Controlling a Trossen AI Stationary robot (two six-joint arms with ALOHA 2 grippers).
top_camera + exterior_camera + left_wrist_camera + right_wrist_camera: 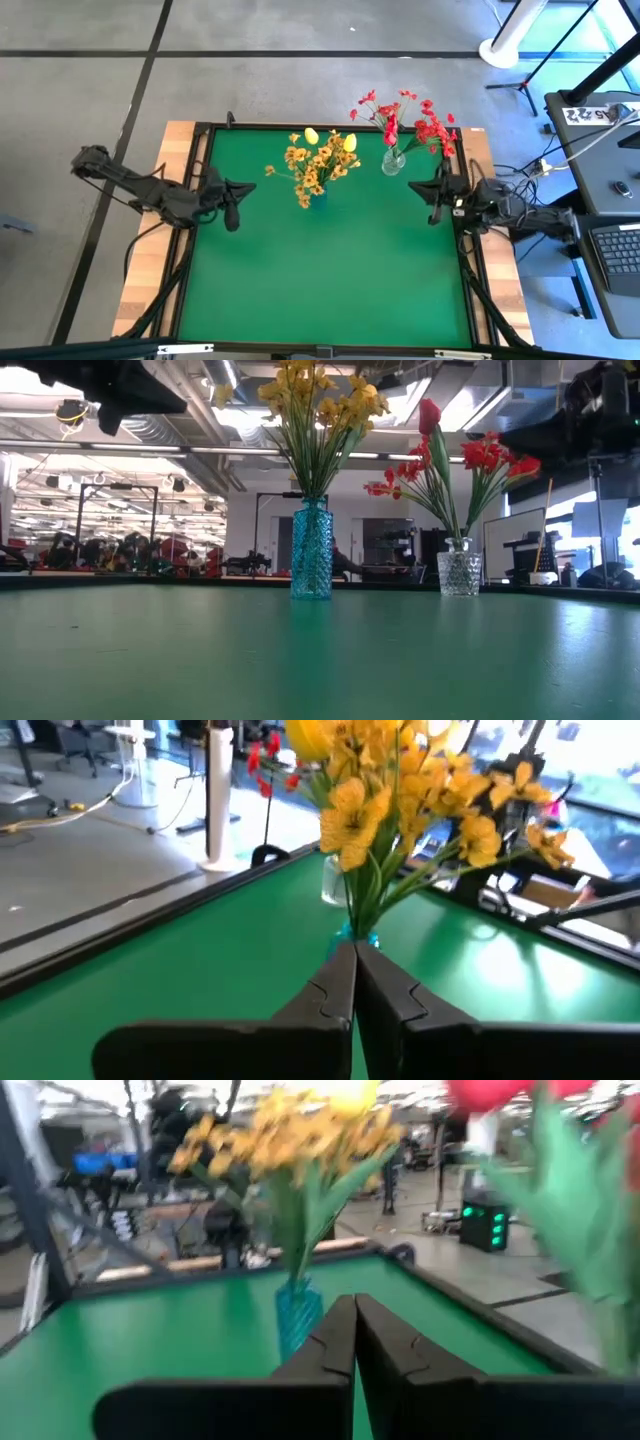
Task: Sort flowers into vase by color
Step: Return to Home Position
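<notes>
The yellow flowers (318, 163) stand with their stems in a blue glass vase (311, 550) on the green mat, left of centre at the back. The red flowers (410, 122) stand in a clear glass vase (459, 573) to its right. My left gripper (232, 208) hangs shut over the mat's left edge, holding nothing; in the left wrist view its fingers (352, 982) meet in front of the yellow bunch (400, 800). My right gripper (436, 203) hangs shut at the mat's right edge, also empty, its fingers (352, 1338) closed in its own view.
The green mat (320, 270) lies bare from its middle to the near edge. A black frame (190, 230) and wooden strips border it. A laptop (617, 250) and cables sit on a stand beyond the right arm.
</notes>
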